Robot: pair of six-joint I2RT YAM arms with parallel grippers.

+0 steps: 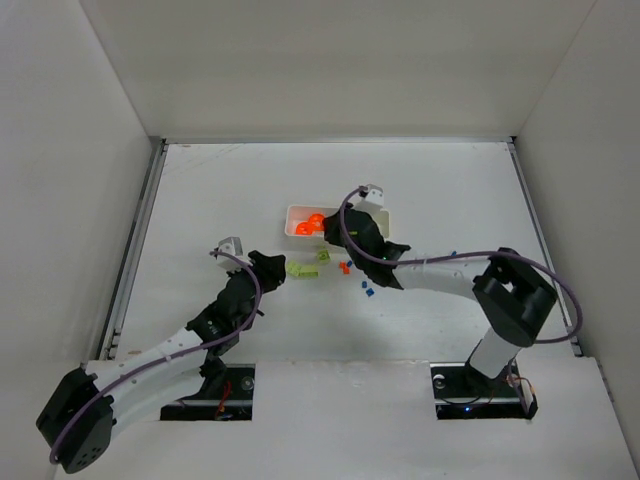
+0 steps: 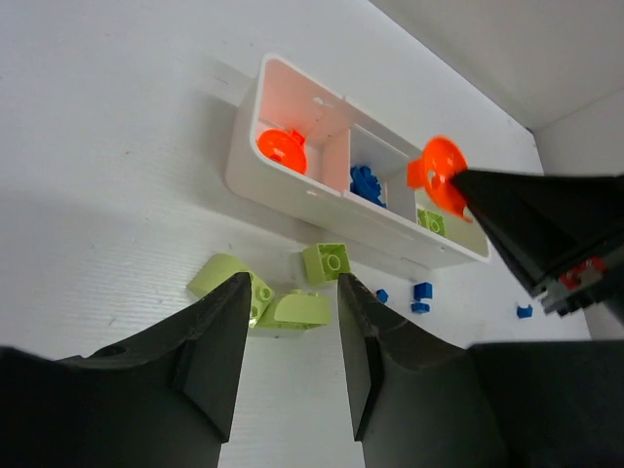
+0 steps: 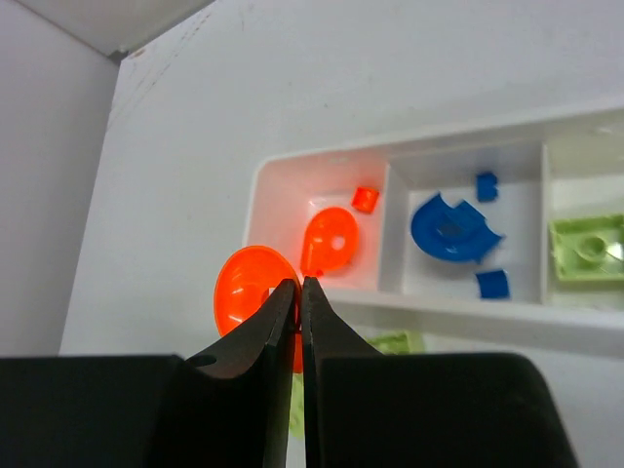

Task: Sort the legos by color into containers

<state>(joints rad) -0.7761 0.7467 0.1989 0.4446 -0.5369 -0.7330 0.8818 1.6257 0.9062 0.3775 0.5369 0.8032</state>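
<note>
A white table [image 1: 220,190], boxed by white walls [image 1: 330,60], is seen beneath the right gripper [image 3: 299,283], clamped on an orange disc [image 3: 244,292]; the left gripper [image 2: 292,283] is held open.

- Top external: high overhead and far back, tilted steeply down. The white tray [image 1: 292,212] shows small, just above frame centre, seen from its near long side.
- Left wrist: down low by the tabletop, on the tray's [image 2: 278,185] near side and close in. It aims down and across at the tray, with the left gripper [image 2: 294,288] filling the bottom edge.
- Right wrist: close above the tray [image 3: 458,312], tipped down into its compartments, the right gripper [image 3: 300,292] in the foreground.
- Shared: all three views catch the tray. Both wrist views catch the orange disc [image 2: 444,175] and the green bricks [image 2: 292,310] just before the tray.
</note>
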